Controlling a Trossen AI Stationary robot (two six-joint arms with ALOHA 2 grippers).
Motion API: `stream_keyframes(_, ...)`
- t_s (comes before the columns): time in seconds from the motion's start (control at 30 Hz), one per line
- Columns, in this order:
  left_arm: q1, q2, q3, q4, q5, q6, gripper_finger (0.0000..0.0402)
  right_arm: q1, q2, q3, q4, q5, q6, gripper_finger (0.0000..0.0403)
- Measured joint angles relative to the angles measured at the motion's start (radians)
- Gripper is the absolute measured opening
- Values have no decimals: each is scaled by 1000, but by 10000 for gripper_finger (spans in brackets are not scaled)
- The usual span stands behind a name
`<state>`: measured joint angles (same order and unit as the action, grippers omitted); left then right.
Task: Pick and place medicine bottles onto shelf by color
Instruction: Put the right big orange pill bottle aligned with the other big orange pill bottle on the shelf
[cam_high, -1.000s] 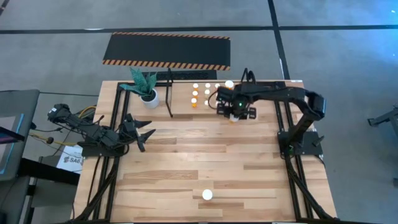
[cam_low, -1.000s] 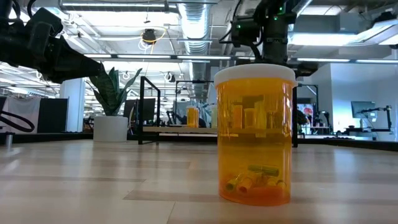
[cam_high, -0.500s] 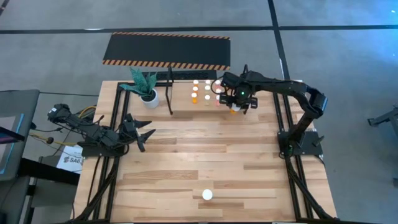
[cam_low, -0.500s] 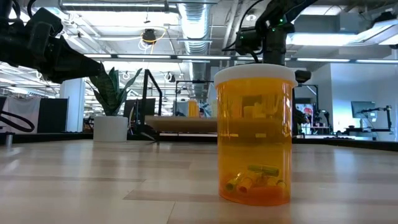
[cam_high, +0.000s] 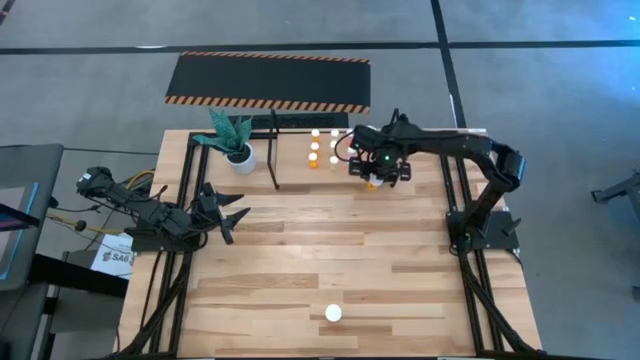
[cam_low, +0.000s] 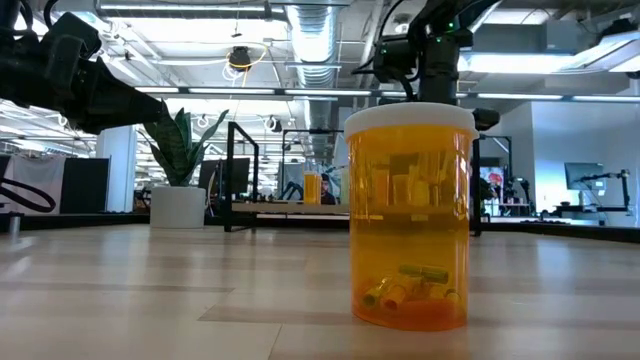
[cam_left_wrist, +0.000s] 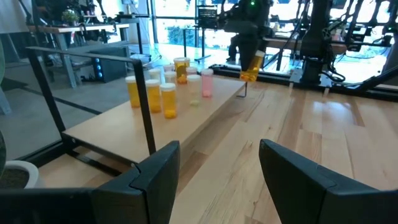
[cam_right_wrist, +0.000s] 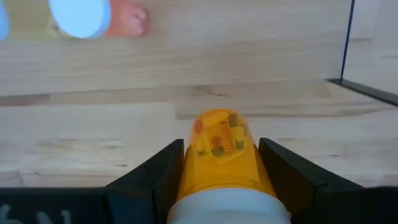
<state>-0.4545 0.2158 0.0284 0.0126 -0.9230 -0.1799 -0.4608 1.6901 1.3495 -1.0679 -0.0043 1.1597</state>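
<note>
Right end effector (cam_high: 377, 176): is hanging above the shelf's right end, its arm reaching in from the worktop's right edge, and is gripping an amber bottle (cam_right_wrist: 219, 144) between its fingers (cam_right_wrist: 287, 172).
Held bottle: is sitting clear of the shelf board, its white cap toward the wrist, small yellow and orange pieces showing inside.
Left end effector (cam_high: 228, 210): is waiting low over the worktop's left side, its fingers (cam_left_wrist: 160, 168) standing apart with nothing between them, pointing toward the shelf.
Writing: no label on any bottle can be read.
Shelf (cam_left_wrist: 186, 121): is carrying a group of white-capped bottles (cam_high: 322, 147), orange and amber with one pinkish, just beside the right end effector.
Lone bottle (cam_low: 410, 218): is standing upright near the worktop's (cam_high: 300, 270) front edge, well apart from both arms.
Plant pot (cam_high: 238, 157): is sitting beside the shelf's left end.
</note>
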Motion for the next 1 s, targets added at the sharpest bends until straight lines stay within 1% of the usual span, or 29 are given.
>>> stream_keyframes(0.47, 0, 0, 0, 0, 0, 0, 208, 77, 0, 1, -21, 2, 22, 216)
stream_keyframes(0.63, 0, 0, 0, 0, 0, 0, 208, 95, 1, 50, -94, 1, 41, 216)
stream_keyframes(0.73, 0, 0, 0, 0, 0, 0, 208, 105, 1, 94, -127, 24, 38, 216)
stream_keyframes(0.9, 0, 0, 0, 0, 0, 0, 208, 106, 1, 135, -140, 82, -35, 216)
stream_keyframes(1.0, 0, 0, 0, 0, 0, 0, 208, 96, 0, 137, -132, 93, -102, 216)
